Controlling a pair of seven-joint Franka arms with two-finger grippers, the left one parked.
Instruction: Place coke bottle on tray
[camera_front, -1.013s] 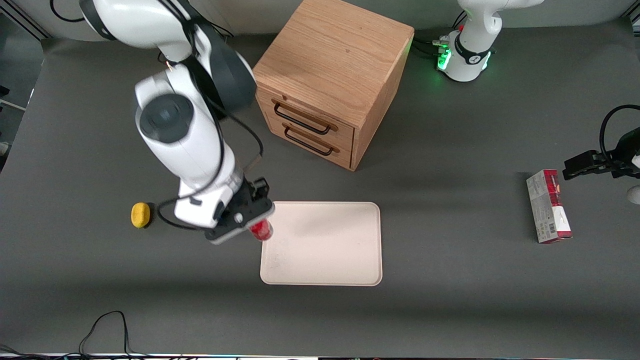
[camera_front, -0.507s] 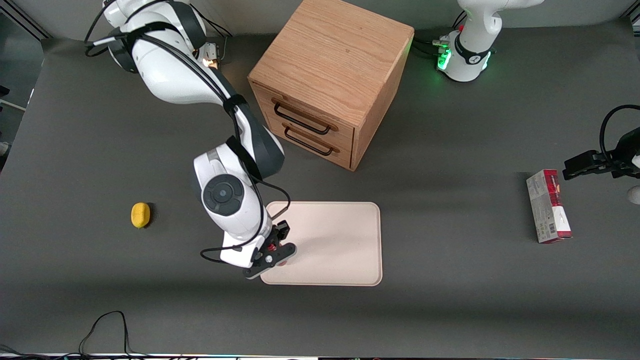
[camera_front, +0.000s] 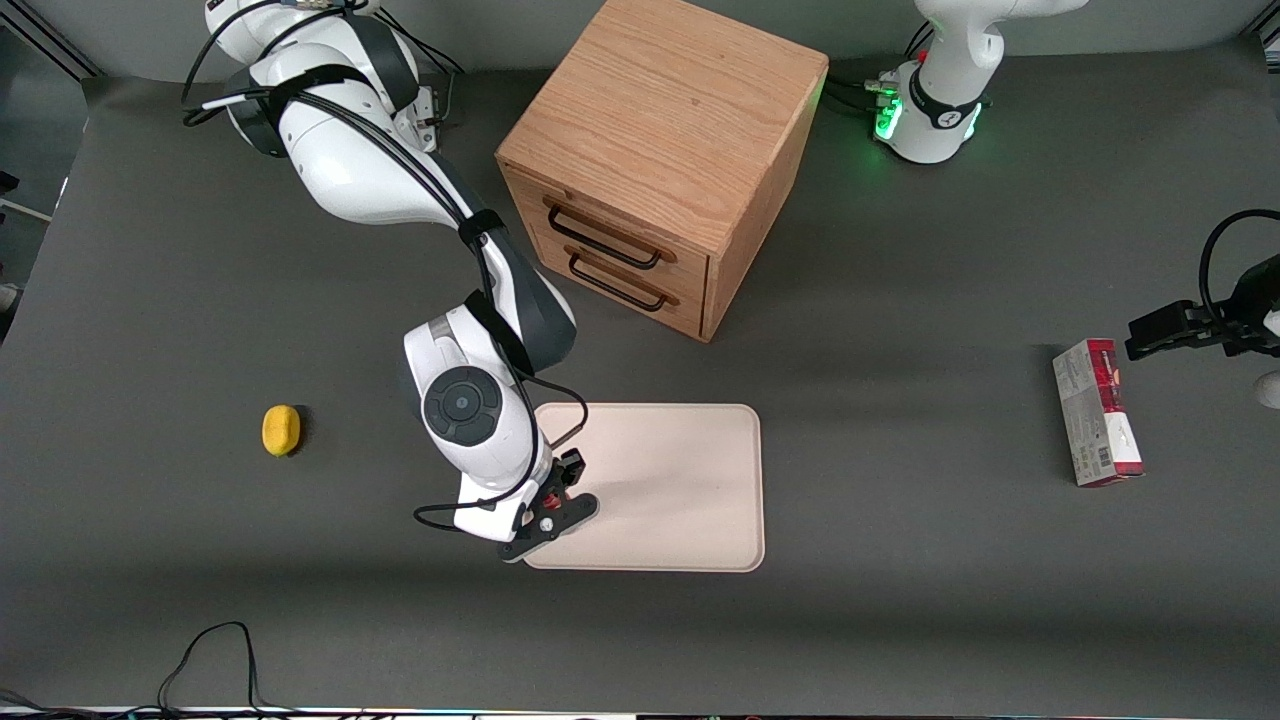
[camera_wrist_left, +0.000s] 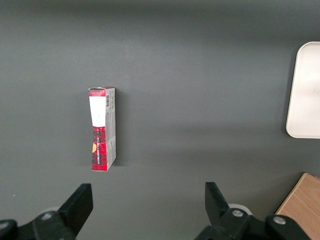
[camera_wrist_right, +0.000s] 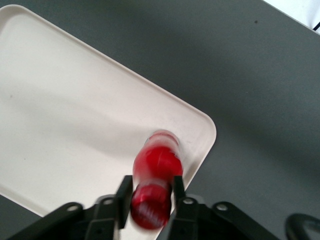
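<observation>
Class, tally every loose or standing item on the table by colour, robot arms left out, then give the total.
Red: 2, the coke bottle standing on the tray, and the carton
Cream: 1, the tray
Yellow: 1, the small lump
Wood-brown: 1, the drawer cabinet
Total: 5

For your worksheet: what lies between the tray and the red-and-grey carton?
Only bare dark table; the front view shows tray and carton apart. The pincer is letting go of the coke bottle.

The end effector (camera_front: 553, 512) has lowered the coke bottle (camera_wrist_right: 156, 177) to the tray corner nearest the front camera. It now sits low over that corner, fingers (camera_wrist_right: 123, 192) opening to release the bottle.
</observation>
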